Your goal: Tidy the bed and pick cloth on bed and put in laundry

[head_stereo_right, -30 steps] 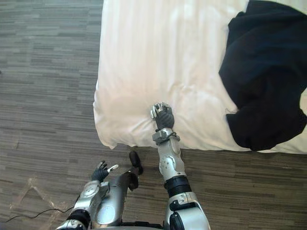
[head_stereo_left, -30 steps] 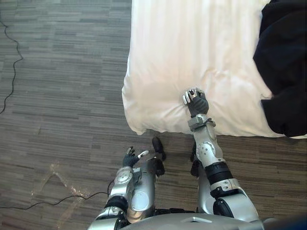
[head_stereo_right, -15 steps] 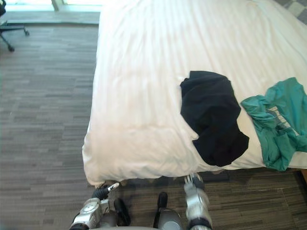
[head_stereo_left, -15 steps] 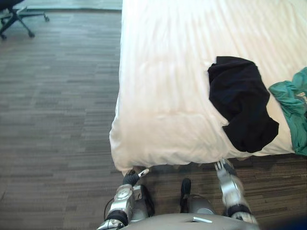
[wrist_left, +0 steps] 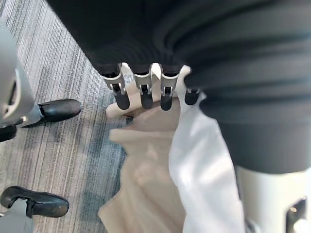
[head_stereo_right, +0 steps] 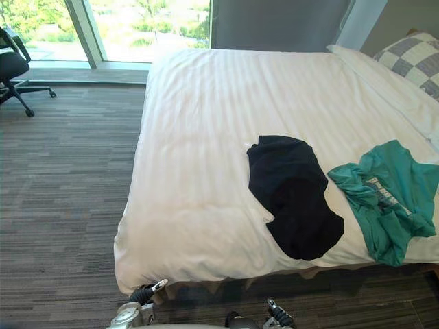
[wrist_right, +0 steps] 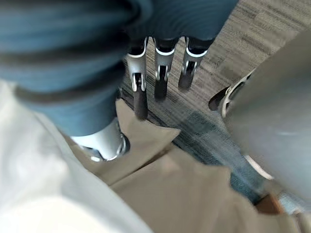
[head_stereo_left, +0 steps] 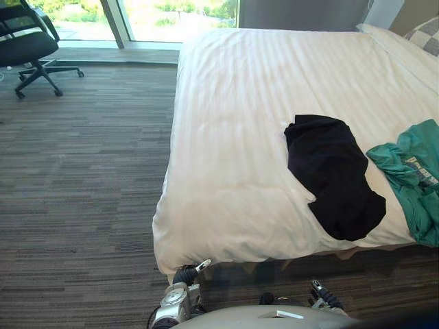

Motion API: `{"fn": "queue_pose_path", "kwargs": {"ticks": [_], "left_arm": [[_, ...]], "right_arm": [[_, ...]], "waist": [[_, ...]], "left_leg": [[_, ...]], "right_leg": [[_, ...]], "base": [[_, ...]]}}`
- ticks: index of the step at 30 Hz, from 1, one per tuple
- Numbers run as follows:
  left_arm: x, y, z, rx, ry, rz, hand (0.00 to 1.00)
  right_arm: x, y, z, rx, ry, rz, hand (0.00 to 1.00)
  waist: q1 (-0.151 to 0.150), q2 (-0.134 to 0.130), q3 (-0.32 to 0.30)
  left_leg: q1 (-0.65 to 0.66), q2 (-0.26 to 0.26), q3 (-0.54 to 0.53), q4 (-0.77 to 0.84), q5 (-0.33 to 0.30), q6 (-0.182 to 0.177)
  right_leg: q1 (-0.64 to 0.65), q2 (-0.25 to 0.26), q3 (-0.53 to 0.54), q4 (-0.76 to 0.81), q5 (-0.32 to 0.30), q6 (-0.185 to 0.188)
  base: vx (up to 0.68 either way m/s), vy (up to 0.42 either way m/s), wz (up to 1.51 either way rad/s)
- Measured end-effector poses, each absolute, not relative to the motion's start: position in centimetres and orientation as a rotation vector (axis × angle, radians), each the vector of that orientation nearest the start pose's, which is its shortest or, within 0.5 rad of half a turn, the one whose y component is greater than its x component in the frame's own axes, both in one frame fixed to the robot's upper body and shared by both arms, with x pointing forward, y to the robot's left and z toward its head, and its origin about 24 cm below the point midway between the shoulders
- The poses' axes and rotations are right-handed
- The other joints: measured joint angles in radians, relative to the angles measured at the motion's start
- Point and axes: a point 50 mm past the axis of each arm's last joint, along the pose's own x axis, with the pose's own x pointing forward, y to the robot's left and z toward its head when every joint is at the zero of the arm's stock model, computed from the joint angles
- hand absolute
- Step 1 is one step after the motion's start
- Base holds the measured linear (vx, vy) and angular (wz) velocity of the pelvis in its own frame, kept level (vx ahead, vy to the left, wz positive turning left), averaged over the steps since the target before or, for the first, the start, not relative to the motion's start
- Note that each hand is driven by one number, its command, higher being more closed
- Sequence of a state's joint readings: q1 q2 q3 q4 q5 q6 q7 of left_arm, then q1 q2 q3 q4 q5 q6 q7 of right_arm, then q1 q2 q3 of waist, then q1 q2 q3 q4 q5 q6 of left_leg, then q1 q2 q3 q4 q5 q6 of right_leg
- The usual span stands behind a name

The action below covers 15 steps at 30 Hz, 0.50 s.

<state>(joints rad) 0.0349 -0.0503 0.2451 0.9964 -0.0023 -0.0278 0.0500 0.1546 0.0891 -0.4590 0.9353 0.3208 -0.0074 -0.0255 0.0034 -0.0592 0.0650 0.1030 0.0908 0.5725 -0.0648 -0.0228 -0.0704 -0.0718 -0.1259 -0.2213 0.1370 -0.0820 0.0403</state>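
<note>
You have two cloths on the bed [head_stereo_right: 199, 130], neither of them in a hand. One black cloth [head_stereo_right: 291, 195] lies spread flat on the white sheet, on your right half and close to the near edge. One green cloth [head_stereo_right: 387, 199] sits crumpled just beside it on the right, reaching the same near edge. Whether the two touch is hard to tell.

Both of your hands are low, below the near edge of the bed and well apart from either cloth. Your left hand [head_stereo_left: 188, 273] is near the bed's left corner. In its wrist view its fingers [wrist_left: 144, 92] hang straight and relaxed over the tan skirt [wrist_left: 141, 189] and a fold of white sheet [wrist_left: 204, 170], gripping nothing. Your right hand [head_stereo_left: 319, 293] is further right, roughly below the black cloth. Its fingers [wrist_right: 163, 73] are also straight and empty, above the carpet [head_stereo_left: 82, 171].

One checked pillow [head_stereo_right: 411, 58] lies at the far right corner of the bed. One black office chair [head_stereo_left: 31, 44] stands far left on the carpet, by the window [head_stereo_right: 137, 27].
</note>
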Motion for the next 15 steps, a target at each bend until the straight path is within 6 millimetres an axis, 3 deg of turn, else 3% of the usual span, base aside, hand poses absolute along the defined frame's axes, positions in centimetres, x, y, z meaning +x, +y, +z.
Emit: {"fn": "queue_pose_path", "kwargs": {"ticks": [5, 9, 11, 12, 15], "left_arm": [[11.9, 17.2, -15.5, -0.127, 1.012, 0.269, 0.00], [12.1, 17.9, -15.4, -0.112, 1.000, 0.281, 0.00], [12.4, 18.0, -15.3, -0.117, 0.982, 0.286, 0.00], [12.4, 17.7, -15.3, -0.123, 0.979, 0.284, 0.00], [11.8, 17.8, -15.5, -0.139, 0.997, 0.297, 0.00]], "right_arm": [[6.7, -19.0, -16.5, 0.465, 1.054, -0.627, 0.00], [7.1, -19.0, -16.4, 0.379, 1.074, -0.562, 0.00], [8.1, -19.6, -16.3, 0.326, 1.075, -0.521, 0.00], [8.8, -19.9, -16.2, 0.293, 1.063, -0.499, 0.00], [9.5, -20.4, -15.9, 0.246, 1.049, -0.473, 0.00]], "waist": [[0.006, 0.017, -0.004], [0.014, 0.011, 0.014], [0.013, 0.018, 0.029], [0.022, 0.039, 0.038], [0.012, 0.057, 0.048]], "left_leg": [[0.009, 0.016, 0.002, 0.019, -0.007, -0.008], [0.015, 0.031, -0.014, 0.116, -0.054, -0.011], [-0.029, 0.046, -0.182, 0.252, -0.117, 0.000], [-0.046, 0.053, -0.270, 0.319, -0.160, -0.004], [-0.053, 0.046, -0.407, 0.422, -0.227, -0.011]], "right_leg": [[0.078, 0.037, 0.016, -0.149, 0.078, -0.004], [0.099, 0.045, 0.059, -0.153, 0.081, -0.005], [0.073, 0.037, 0.115, -0.115, 0.069, -0.005], [0.049, 0.044, 0.157, -0.092, 0.056, -0.007], [0.019, 0.056, 0.253, -0.053, 0.054, 0.010]], "base": [[0.02, -0.046, -0.12], [-0.03, -0.036, -0.28], [-0.07, 0.009, -0.78], [-0.06, 0.055, -0.95], [-0.10, 0.138, -1.05]]}}
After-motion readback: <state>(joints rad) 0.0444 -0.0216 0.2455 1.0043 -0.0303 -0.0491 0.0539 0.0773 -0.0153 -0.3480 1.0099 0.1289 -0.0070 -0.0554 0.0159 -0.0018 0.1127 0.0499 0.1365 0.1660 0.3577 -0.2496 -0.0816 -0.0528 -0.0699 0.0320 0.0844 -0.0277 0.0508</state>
